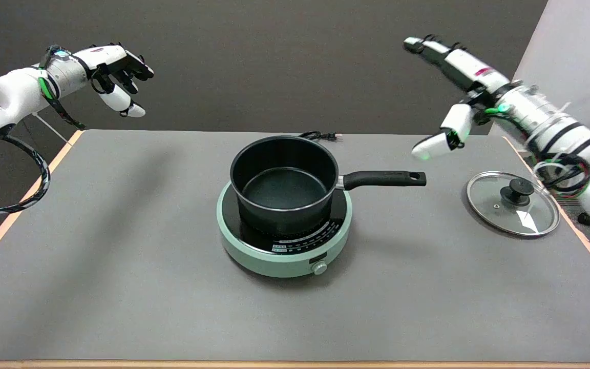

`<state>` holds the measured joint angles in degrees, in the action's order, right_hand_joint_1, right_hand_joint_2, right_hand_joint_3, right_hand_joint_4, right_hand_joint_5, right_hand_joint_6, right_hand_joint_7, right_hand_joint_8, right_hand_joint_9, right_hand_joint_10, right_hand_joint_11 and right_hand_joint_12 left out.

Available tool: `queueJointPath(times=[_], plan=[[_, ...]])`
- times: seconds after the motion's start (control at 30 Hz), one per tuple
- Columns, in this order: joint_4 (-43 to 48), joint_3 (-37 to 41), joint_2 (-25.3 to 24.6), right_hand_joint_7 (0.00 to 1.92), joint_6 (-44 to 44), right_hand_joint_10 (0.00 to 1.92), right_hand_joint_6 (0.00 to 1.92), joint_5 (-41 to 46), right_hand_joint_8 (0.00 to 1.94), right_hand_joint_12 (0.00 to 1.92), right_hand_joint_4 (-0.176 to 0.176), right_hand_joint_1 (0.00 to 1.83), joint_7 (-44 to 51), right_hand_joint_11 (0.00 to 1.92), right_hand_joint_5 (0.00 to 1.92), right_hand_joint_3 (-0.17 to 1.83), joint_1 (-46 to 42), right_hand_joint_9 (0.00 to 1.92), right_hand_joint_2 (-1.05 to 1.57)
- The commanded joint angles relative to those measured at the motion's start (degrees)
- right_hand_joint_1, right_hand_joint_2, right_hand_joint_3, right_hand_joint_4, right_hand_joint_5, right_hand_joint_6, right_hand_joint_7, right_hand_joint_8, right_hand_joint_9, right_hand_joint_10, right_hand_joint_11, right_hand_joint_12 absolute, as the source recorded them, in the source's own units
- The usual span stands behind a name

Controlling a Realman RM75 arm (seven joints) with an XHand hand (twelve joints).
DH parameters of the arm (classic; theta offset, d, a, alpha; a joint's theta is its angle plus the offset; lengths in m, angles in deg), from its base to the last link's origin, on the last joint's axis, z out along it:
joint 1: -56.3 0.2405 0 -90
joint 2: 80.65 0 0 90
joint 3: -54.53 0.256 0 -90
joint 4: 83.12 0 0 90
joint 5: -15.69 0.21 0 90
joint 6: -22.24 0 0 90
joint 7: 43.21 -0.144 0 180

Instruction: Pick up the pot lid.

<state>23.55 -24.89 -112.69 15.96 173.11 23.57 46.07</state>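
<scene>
So the glass pot lid point(513, 203) sits flat on the counter point(121, 256), knob up, close to the right edge and well apart from the black saucepan point(285, 182) on the mint-green hotplate point(285, 246). The right robot hand point(454, 97) hangs up in the air with fingers spread, holding nothing. The lid lies below it and a bit toward the counter's near side. It looks like a move down and to the right onto the knob point(517, 190), with nothing in between. Only worry is that edge.
</scene>
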Motion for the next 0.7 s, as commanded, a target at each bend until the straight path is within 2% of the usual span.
queueJointPath(times=[0.03, 0.17, 0.3, 0.47, 0.7], plan=[[-0.4, 20.85, -3.19, 0.0, 2.1, 0.0, 0.0, -0.3, 0.0, 0.0, -0.176, 1.12, -4.35, 0.0, 0.0, 0.89, -12.1, 0.0, -0.43], [-0.4, 24.16, -4.25, 0.0, -0.21, 0.0, 0.0, -0.31, 0.0, 0.0, -0.176, 1.12, -4.63, 0.0, 0.0, 0.86, -14.91, 0.0, -0.36], [-0.4, 26.61, -5.31, 0.02, -2.56, 0.02, 0.02, -0.31, 0.02, 0.02, -0.176, 1.12, -4.67, 0.02, 0.02, 0.8, -17.22, 0.02, -0.12], [-0.84, 26.85, -5.71, 0.05, -4.15, 0.05, 0.05, -0.44, 0.05, 0.05, -0.176, 1.12, -4.45, 0.05, 0.05, 0.76, -16.74, 0.05, 0.12], [-2.83, 24.68, -4.61, 0.09, -6.03, 0.09, 0.09, -0.46, 0.09, 0.09, -0.176, 1.08, -4.59, 0.09, 0.09, 0.78, -14.02, 0.09, 0.32]])
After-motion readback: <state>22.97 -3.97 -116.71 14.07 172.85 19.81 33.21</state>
